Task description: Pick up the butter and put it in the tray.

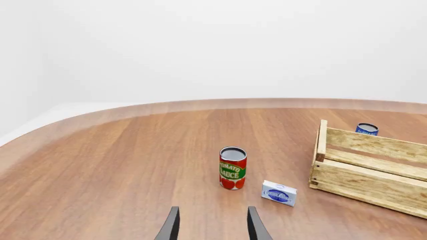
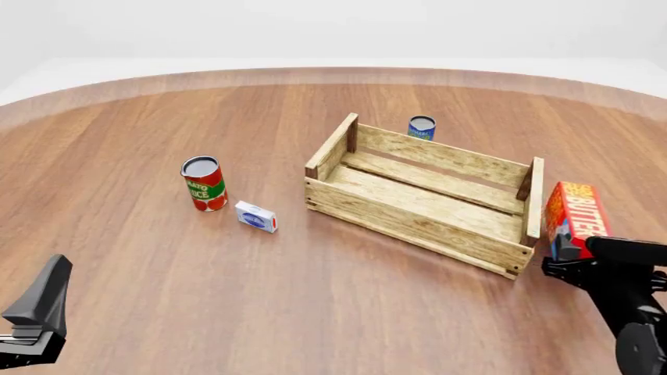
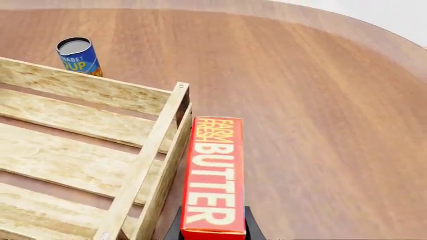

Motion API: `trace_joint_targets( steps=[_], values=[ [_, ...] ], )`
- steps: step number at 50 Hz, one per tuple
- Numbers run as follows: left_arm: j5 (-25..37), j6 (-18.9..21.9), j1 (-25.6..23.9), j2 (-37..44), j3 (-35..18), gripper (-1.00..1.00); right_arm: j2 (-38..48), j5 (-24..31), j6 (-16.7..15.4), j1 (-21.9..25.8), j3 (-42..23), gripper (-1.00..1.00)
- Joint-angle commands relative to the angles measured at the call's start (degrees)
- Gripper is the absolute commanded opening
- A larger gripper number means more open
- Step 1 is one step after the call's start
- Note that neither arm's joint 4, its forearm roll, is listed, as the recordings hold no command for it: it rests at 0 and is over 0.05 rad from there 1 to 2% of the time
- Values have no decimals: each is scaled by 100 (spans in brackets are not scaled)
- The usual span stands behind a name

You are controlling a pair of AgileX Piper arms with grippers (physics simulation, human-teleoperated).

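The right gripper (image 3: 212,231) has its fingers squeezed on the near end of the butter (image 2: 574,217), holding it just right of the tray (image 2: 417,205) so it can go in, while the left gripper (image 1: 212,226) waits with fingers apart.

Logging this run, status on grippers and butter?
Left gripper open, idle. Right gripper shut on butter, just outside tray end wall. Not in yet; that wall stands between.
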Motion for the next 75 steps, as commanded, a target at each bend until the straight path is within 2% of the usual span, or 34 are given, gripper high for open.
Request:
trace_joint_targets(
  steps=[1, 34, 46, 51, 55, 59, 65, 68, 69, 75],
  values=[
    [0, 0, 0, 0, 0, 100, -452, -30, 52, -14, 167, -100],
    [0, 0, 0, 0, 0, 100, -1873, -30, -65, -8, 1024, -100],
    [0, 0, 0, 0, 0, 100, -2147, 33, -76, -14, 1053, -100],
    [0, 0, 0, 0, 0, 100, -2806, 621, -82, -9, 1052, -100],
    [0, 0, 0, 0, 0, 100, -3683, 1323, -76, 52, 1052, -100],
    [0, 0, 0, 0, 0, 100, -4028, 1634, -72, 32, 1052, -100],
    [0, 0, 0, 0, 0, 100, -5168, 2627, -147, 147, 1052, -100],
    [0, 0, 0, 0, 0, 100, -5188, 2647, -147, 147, 1052, -100],
    [0, 0, 0, 0, 0, 100, -5622, 3026, -192, 218, 1048, -100],
    [0, 0, 0, 0, 0, 100, -6125, 3480, -211, 329, 1033, -100]
  ],
)
